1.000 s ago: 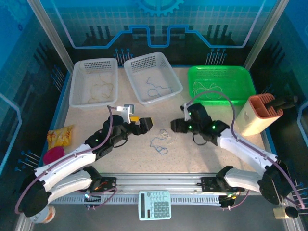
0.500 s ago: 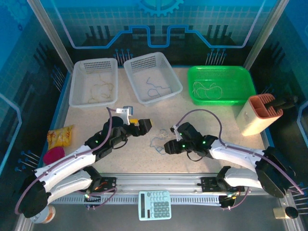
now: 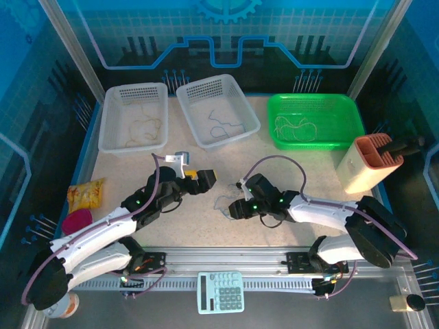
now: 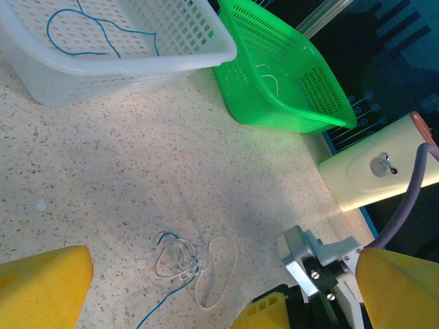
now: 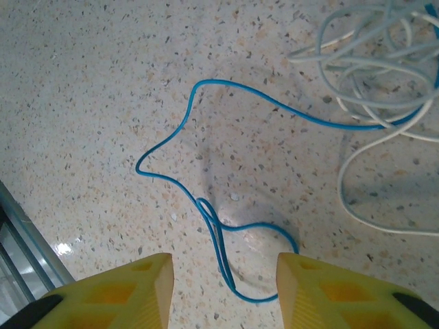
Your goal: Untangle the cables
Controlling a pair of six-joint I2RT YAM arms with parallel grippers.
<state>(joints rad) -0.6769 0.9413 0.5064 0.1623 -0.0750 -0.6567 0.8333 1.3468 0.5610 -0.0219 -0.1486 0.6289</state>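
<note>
A small tangle of whitish and blue cables (image 3: 226, 201) lies on the speckled table between the two arms. In the left wrist view the cable tangle (image 4: 184, 262) lies ahead of my open left gripper (image 4: 223, 274), which holds nothing. My left gripper (image 3: 206, 179) hovers to the left of the tangle. My right gripper (image 3: 235, 209) is low at the tangle's near right side. In the right wrist view the right gripper (image 5: 225, 291) is open, with a loop of the blue cable (image 5: 226, 267) lying between its fingers. The whitish loops (image 5: 370, 75) sit further ahead.
At the back stand a white basket (image 3: 135, 88) with a tan cord (image 3: 143, 128), a second white basket (image 3: 241, 103) with a blue-grey cord (image 3: 221, 127) and a green basket (image 3: 312, 97) with whitish cords (image 3: 295, 127). A beige holder (image 3: 367, 163) stands right; a snack bag (image 3: 86, 194) lies left.
The right arm has swung left and down from near the green basket to the tangle. The tangle has not shifted. The left arm has hardly moved.
</note>
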